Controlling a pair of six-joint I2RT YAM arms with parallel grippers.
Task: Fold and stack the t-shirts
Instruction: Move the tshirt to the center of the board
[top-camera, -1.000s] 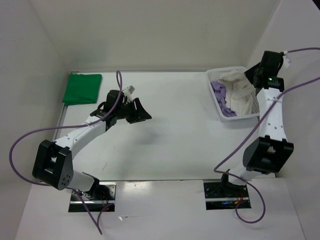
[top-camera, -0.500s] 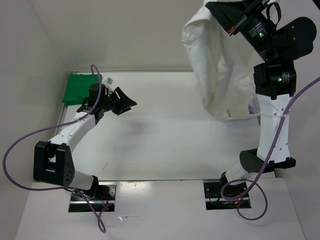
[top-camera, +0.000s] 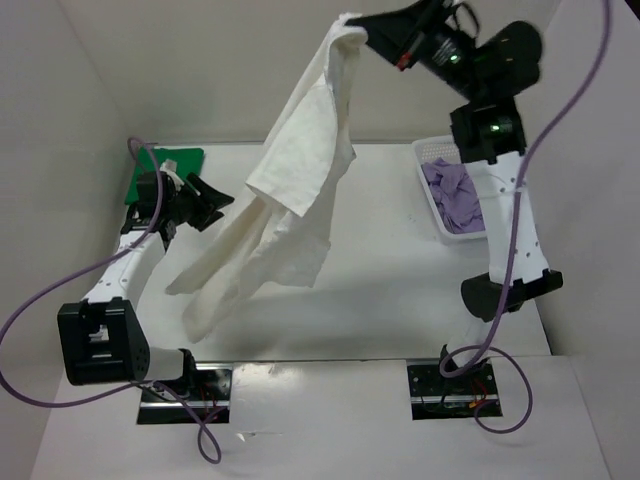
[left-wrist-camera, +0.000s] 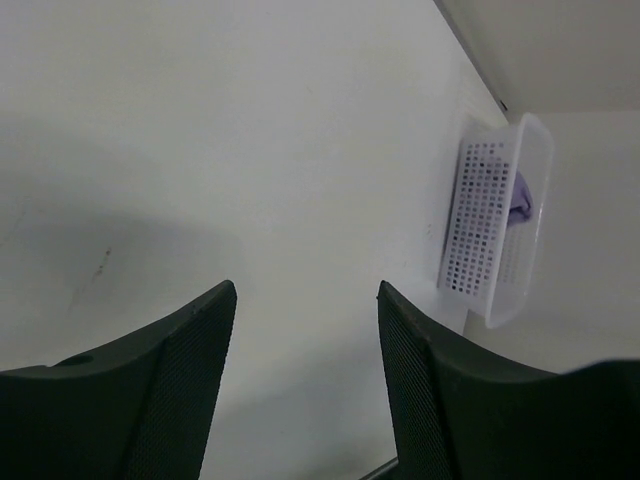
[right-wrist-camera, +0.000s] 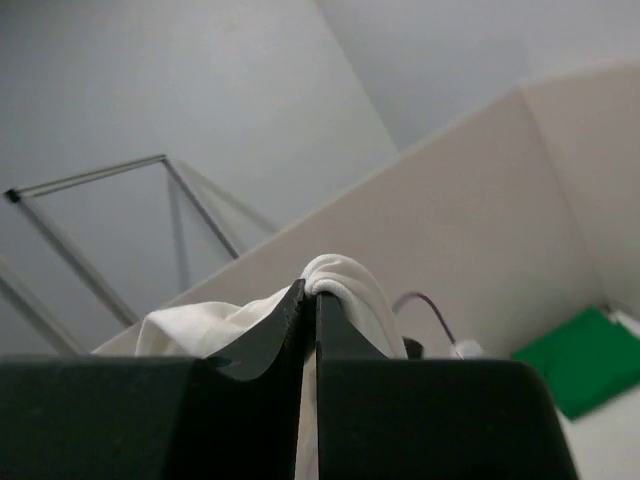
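Note:
The white t-shirt hangs in the air over the middle of the table, and its lower end trails down to the left. My right gripper is raised high and shut on its top edge. In the right wrist view a bunched fold of the white t-shirt is pinched in the right gripper. The green t-shirt lies folded at the back left and also shows as the green t-shirt there. The lavender t-shirt lies crumpled in the basket. My left gripper stands open and empty, left of the hanging cloth, near the green t-shirt.
The white mesh basket stands at the back right of the table; it shows far off as the basket past my left gripper. White walls enclose the table on three sides. Purple cables loop beside both arms.
My right arm has swung the white t-shirt leftward from above the basket to over the table's middle. The left arm has drawn back to the left and its jaws have widened.

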